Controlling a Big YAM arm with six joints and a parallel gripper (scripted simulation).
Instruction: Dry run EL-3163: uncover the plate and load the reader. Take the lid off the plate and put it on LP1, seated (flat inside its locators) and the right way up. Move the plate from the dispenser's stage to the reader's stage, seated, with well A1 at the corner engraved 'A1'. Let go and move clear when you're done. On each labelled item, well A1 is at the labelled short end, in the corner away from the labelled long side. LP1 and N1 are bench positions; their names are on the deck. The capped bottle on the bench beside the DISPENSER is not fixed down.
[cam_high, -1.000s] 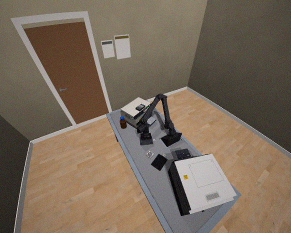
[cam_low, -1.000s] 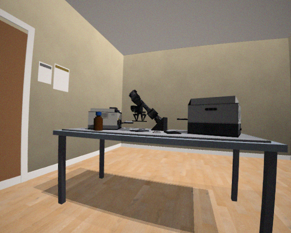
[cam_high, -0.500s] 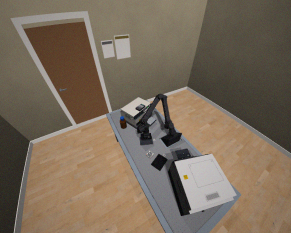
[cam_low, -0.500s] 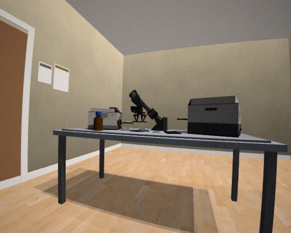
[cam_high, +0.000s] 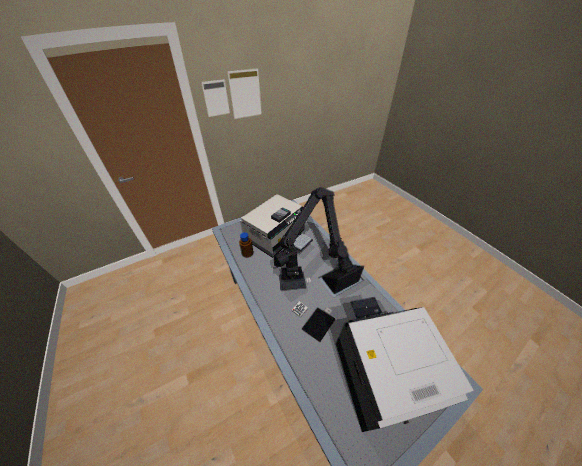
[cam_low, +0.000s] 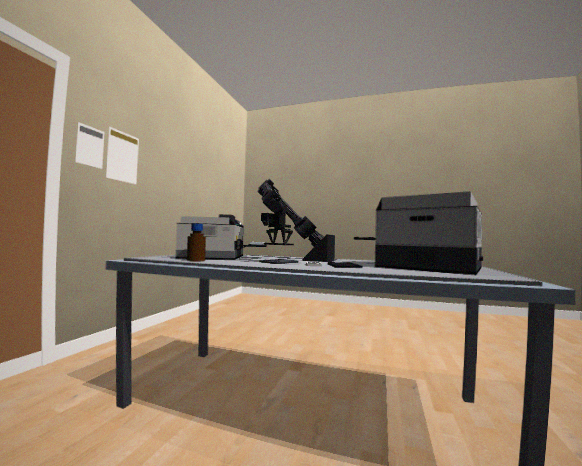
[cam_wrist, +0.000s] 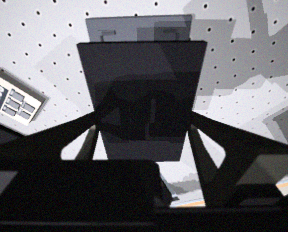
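My gripper (cam_high: 293, 272) (cam_low: 280, 243) (cam_wrist: 143, 116) is shut on the dark lid (cam_low: 286, 244) (cam_wrist: 145, 67), with a fingertip at each long edge. The lid looks about level, a little above the deck, over a grey bench position (cam_wrist: 142, 31) that shows past its far edge; its name is not readable. The pale plate (cam_high: 303, 242) (cam_low: 257, 244) is on the dispenser's stage, uncovered. The reader's stage (cam_high: 366, 306) (cam_low: 364, 238) sticks out from the reader (cam_high: 400, 350) (cam_low: 425, 230). Well A1 and the engravings are too small to read.
The brown bottle (cam_high: 246, 248) (cam_low: 196, 250) with a blue cap stands upright beside the dispenser (cam_high: 265, 227) (cam_low: 215, 241). A black flat bench position (cam_high: 318, 324) (cam_low: 345, 264) lies near the reader. A patterned card (cam_high: 299, 309) (cam_wrist: 20, 104) lies between the two bench positions.
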